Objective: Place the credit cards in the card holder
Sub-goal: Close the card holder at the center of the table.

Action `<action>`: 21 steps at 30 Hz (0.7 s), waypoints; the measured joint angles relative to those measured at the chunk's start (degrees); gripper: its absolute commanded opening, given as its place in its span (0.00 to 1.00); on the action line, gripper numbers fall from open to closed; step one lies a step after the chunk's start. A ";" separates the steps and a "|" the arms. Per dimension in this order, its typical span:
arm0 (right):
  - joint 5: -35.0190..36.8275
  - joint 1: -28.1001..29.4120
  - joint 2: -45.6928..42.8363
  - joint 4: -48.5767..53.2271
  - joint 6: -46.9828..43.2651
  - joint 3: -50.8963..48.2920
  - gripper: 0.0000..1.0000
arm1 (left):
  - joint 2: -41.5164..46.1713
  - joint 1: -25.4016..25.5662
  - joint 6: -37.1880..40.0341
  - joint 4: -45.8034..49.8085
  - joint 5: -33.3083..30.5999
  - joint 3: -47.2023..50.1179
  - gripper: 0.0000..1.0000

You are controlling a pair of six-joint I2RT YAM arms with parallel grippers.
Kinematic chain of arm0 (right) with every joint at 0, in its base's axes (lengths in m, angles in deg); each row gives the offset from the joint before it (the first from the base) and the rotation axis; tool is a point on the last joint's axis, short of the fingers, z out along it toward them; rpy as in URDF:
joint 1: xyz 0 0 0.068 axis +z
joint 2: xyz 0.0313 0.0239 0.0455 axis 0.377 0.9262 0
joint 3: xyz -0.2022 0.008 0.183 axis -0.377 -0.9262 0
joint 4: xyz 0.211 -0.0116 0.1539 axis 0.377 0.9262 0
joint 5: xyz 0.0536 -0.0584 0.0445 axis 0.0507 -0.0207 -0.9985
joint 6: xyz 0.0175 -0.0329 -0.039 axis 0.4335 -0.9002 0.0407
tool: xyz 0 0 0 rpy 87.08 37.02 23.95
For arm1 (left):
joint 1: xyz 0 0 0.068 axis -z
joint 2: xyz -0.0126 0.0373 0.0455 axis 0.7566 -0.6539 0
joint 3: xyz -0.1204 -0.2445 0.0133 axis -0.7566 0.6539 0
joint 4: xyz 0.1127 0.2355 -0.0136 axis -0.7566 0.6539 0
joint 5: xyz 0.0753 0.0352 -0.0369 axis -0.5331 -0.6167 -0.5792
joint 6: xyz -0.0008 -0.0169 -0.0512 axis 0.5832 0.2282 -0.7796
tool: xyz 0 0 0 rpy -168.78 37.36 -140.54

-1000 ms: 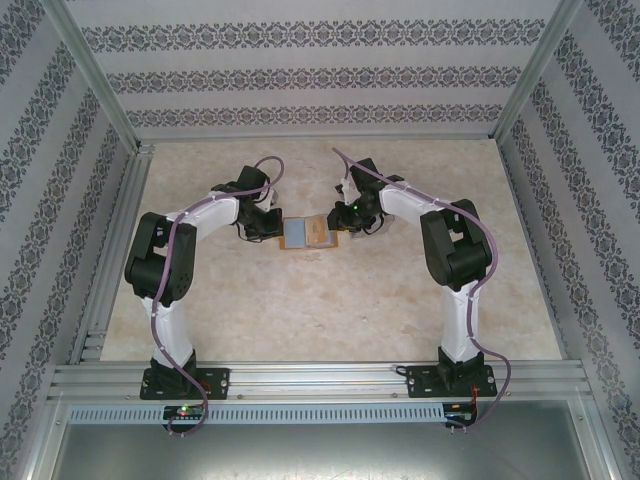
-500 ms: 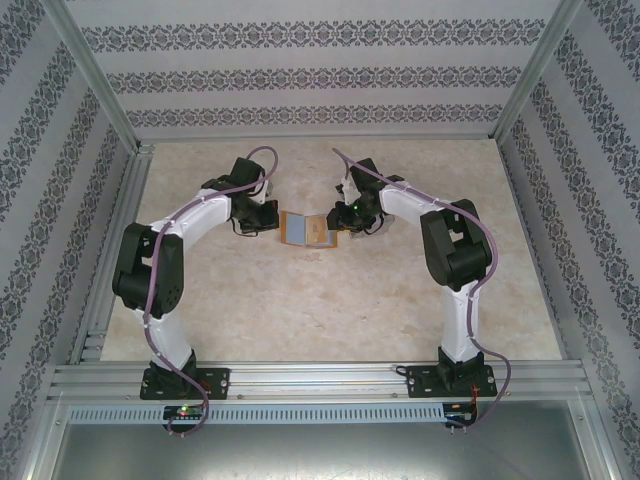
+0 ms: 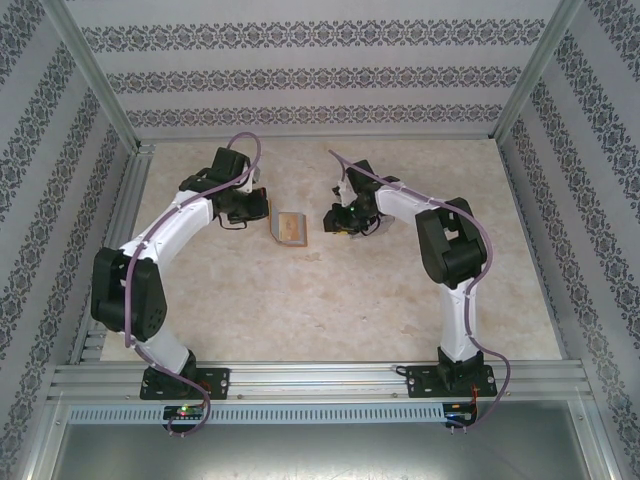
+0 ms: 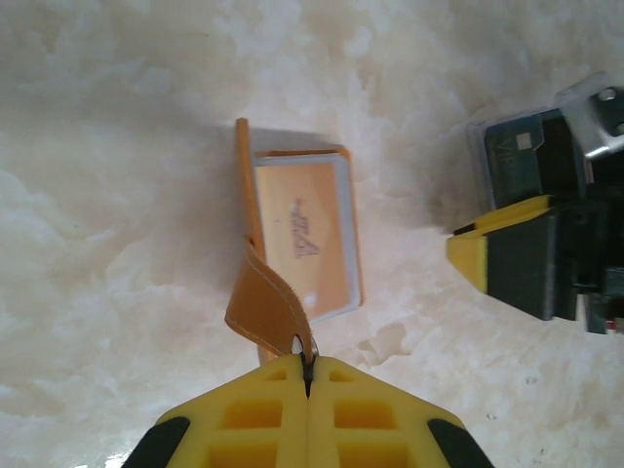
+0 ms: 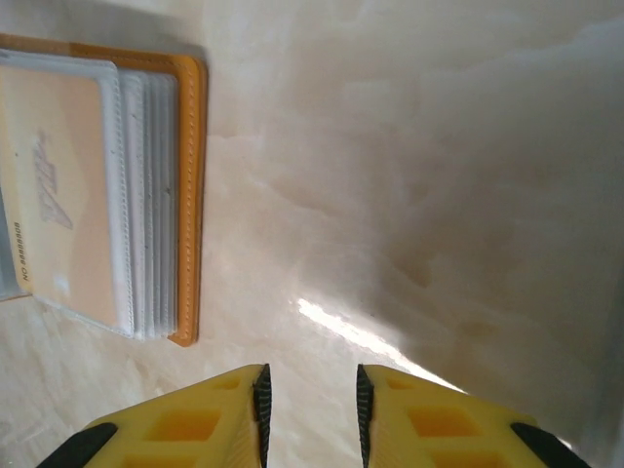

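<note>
I work over a cream, marble-patterned counter [image 3: 330, 300]; striped floral wallpaper [image 3: 320, 80] rises along its far, left and right edges, aluminium rails [image 3: 320, 378] along its near edge.

Card holder [image 3: 291, 228] flanked, left hand [image 4: 308, 369] at its strap side, right hand [image 5: 310, 388] near opposite edge, counter [image 3: 300, 320] bare toward near edge

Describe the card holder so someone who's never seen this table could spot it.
On the pale marbled table, look near its centre. The card holder lies there open: a small orange-tan wallet with clear sleeves inside, its strap pinched by the left gripper.
</note>
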 measured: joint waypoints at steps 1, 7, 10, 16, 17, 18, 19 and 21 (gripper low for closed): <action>-0.26 0.39 0.39 -0.02 0.02 0.39 0.33 | -0.02 0.00 -0.11 0.00 0.35 0.00 0.00; -2.60 3.10 2.69 -1.05 0.83 2.54 0.32 | -2.75 0.26 -0.33 0.52 2.49 -1.88 0.00; -3.80 3.98 3.69 -1.77 1.55 3.13 0.32 | -5.11 1.09 -0.31 1.53 2.60 -4.20 0.00; -6.40 4.63 6.27 -3.89 3.52 4.52 0.32 | -8.02 4.37 -0.39 1.75 3.39 -7.15 0.00; -6.54 4.48 6.45 -4.31 3.93 4.66 0.31 | -8.33 5.03 -0.63 1.75 3.67 -7.39 0.00; -6.82 4.39 6.71 -4.68 4.26 4.83 0.31 | -8.59 5.64 -1.01 1.68 4.07 -7.50 0.00; -7.15 4.37 6.86 -4.81 4.48 4.92 0.31 | -8.81 6.19 -1.40 1.51 4.48 -7.52 0.00; -7.69 4.17 6.93 -5.46 5.29 4.87 0.31 | -9.38 7.34 -2.82 0.70 5.70 -7.34 0.00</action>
